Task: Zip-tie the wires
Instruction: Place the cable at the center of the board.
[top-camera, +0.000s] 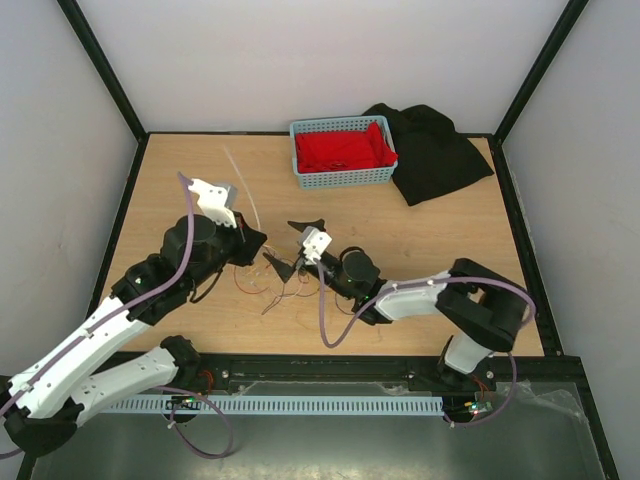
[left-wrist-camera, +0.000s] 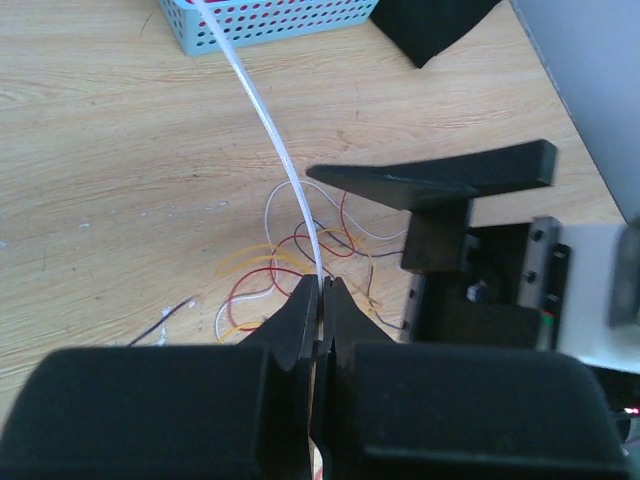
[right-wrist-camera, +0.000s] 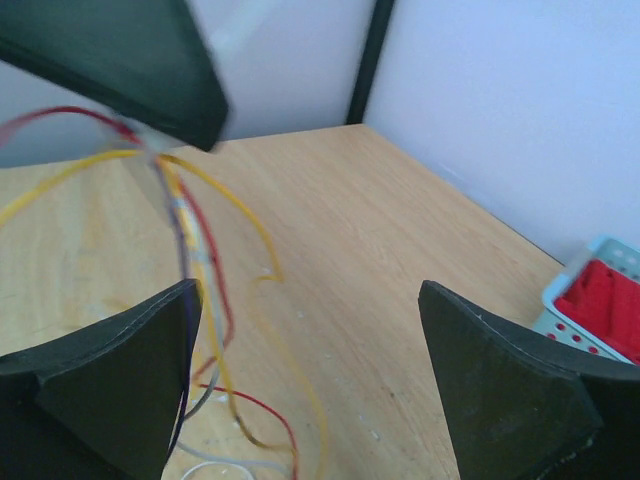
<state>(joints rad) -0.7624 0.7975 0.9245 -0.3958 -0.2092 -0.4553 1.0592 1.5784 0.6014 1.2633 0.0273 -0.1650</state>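
Two grippers meet mid-table. The left gripper (left-wrist-camera: 320, 292) has its fingers pressed together on the zip tie (left-wrist-camera: 268, 125), which runs off toward eleven o'clock in the top view. At its three o'clock, the right gripper (top-camera: 294, 246) stands spread wide. The wires (top-camera: 272, 285) hang tangled over the wood near six o'clock of both.
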